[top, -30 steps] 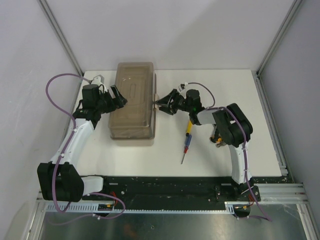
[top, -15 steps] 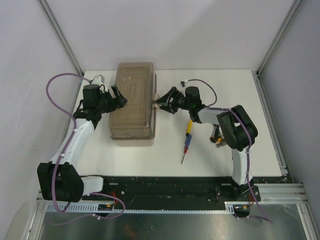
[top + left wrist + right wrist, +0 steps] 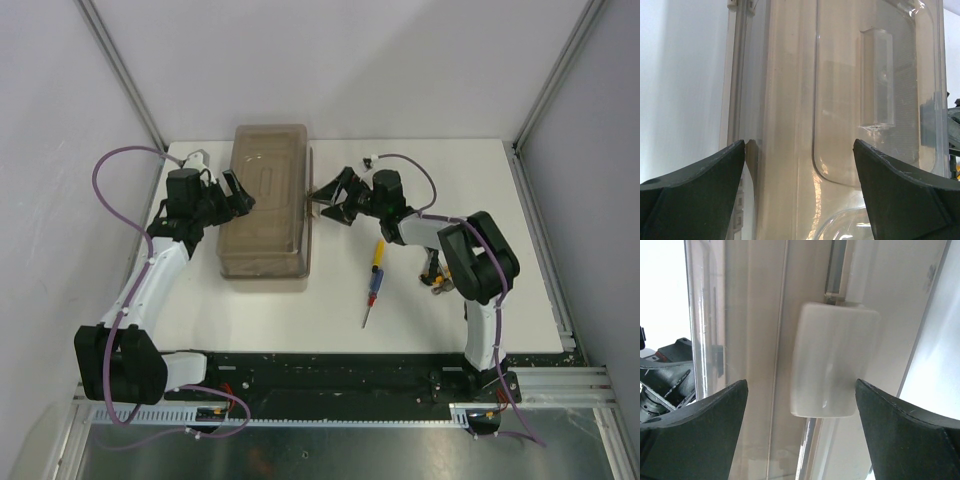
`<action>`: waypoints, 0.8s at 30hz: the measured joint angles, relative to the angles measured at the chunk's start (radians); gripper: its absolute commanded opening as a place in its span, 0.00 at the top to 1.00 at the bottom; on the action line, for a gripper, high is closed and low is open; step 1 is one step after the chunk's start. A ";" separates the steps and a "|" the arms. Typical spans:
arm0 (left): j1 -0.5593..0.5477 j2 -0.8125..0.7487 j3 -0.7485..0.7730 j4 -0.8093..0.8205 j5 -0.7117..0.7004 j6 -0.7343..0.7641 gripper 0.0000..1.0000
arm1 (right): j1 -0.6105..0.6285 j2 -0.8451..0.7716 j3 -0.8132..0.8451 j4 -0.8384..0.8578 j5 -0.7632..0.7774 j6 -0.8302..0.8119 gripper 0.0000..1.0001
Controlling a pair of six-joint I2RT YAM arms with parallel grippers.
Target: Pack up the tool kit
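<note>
The toolbox (image 3: 266, 225) lies at 3 o'clock from the left gripper (image 3: 240, 196) and 9 o'clock from the right gripper (image 3: 322, 203); both are spread wide, holding nothing.

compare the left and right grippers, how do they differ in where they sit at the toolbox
Side: the left gripper is at the toolbox's left long side; the right gripper is at its right long side.
Aim: the left gripper faces the translucent lid; the right gripper faces the pale latch.
Shared: both are open, holding nothing.
</note>
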 measured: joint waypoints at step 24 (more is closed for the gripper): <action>-0.017 -0.004 0.038 -0.060 -0.079 0.039 0.02 | -0.016 -0.105 0.000 -0.195 0.101 -0.171 0.23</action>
